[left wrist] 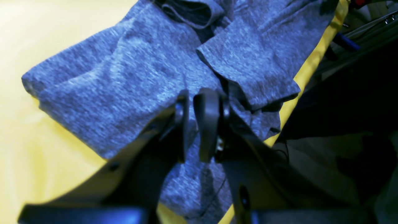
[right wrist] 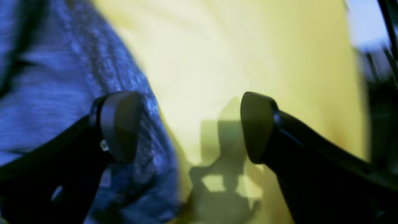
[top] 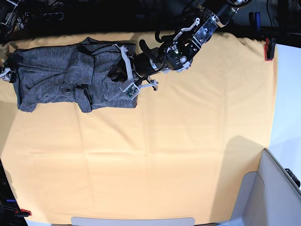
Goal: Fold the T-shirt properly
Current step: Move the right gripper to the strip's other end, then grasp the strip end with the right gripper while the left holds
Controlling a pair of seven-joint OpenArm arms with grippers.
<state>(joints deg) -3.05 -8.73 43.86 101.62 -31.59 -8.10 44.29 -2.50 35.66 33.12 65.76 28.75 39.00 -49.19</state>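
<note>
Plainly unprinted grey T-shirt (top: 61, 77) on yellow cloth (top: 155, 155)

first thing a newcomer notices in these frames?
The dark grey T-shirt, bunched in rough folds at the far left edge of the big yellow-orange table cloth, which fills most of the base view. Next, a black arm reaching in from the top, its left pincer over the shirt with jaws nearly together. In the right wrist view, the right pincer stands wide open, one finger above fabric, the other above cloth.
</note>
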